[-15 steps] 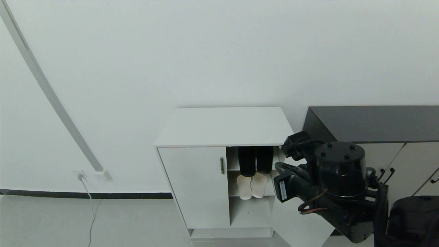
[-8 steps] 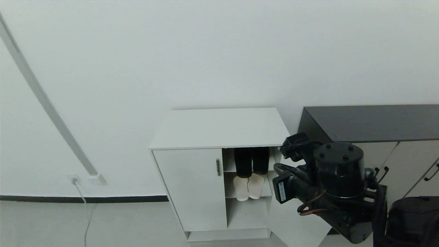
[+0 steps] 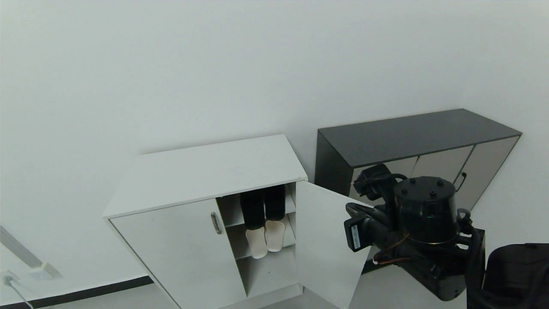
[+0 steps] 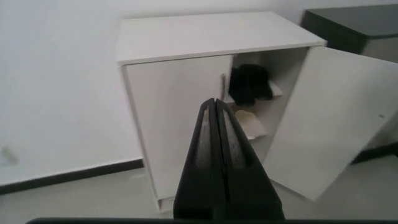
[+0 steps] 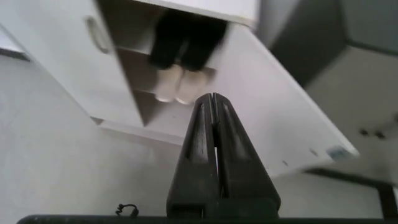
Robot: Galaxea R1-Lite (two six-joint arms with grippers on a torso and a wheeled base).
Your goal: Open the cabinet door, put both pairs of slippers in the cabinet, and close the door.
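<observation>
Fingers of my left gripper (image 4: 215,102) press flat together with nothing between them, and my right gripper (image 5: 213,98) is pinched closed and empty as well. Well ahead of both stands the white cabinet (image 3: 206,167), its right door (image 3: 326,244) swung open. Inside it, facing both grippers, the black slippers (image 3: 253,210) sit on the upper shelf and the white slippers (image 3: 274,235) on the shelf below.
</observation>
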